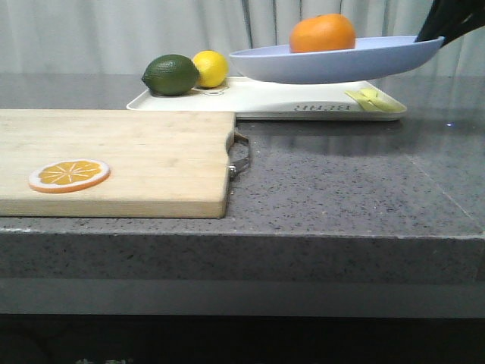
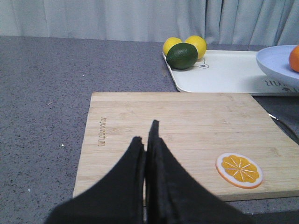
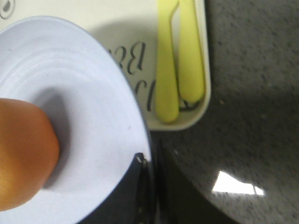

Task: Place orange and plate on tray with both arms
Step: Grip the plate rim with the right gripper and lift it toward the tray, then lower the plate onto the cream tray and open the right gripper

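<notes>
Grey stone counter lay below; the right gripper (image 3: 148,163) pinched the plate (image 1: 333,62) by its rim, orange (image 1: 323,33) aboard, above the tray (image 1: 265,100). Rigid plate, but the fruit could roll (keep level). Left gripper (image 2: 145,140) hung closed, empty.

orange (image 1: 322,33) on plate (image 1: 333,64) | plate above tray (image 1: 265,102) | cutting board (image 1: 136,163) front-left
</notes>
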`<state>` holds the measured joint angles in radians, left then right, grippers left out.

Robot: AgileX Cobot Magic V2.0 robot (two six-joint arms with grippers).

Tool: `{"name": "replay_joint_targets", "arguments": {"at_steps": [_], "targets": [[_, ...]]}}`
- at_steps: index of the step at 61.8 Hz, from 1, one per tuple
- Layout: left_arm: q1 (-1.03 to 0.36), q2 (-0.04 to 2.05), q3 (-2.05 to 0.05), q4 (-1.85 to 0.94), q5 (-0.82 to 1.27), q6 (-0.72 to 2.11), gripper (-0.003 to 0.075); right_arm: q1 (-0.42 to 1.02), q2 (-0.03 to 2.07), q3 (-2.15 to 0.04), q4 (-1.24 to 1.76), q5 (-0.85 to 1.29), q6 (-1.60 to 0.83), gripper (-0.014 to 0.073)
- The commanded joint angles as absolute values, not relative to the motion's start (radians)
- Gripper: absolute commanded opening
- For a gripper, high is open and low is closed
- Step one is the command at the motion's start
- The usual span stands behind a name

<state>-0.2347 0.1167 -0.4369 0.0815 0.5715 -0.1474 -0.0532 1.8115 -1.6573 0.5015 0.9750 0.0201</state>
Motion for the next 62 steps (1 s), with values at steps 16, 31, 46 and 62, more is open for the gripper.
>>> {"name": "replay_joint_targets", "arguments": {"at_steps": [16,31,46,62], "targets": [[-0.231,0.128,-0.461,0.077,0.486,-0.156,-0.0018,0.023,2.025,-2.056,0.583,0.905,0.019,-0.0059],[-0.231,0.128,-0.461,0.077,0.486,-0.156,-0.0018,0.059,2.262,-2.367,0.583,0.98,0.082,-0.0059],[-0.231,0.128,-0.461,0.077,0.486,-0.156,-0.0018,0.059,2.391,-2.526,0.569,1.001,0.116,-0.0059],[-0.231,0.128,-0.461,0.083,0.486,-0.156,-0.0018,0.059,2.405,-2.538,0.461,1.023,0.116,-0.0051]]}}
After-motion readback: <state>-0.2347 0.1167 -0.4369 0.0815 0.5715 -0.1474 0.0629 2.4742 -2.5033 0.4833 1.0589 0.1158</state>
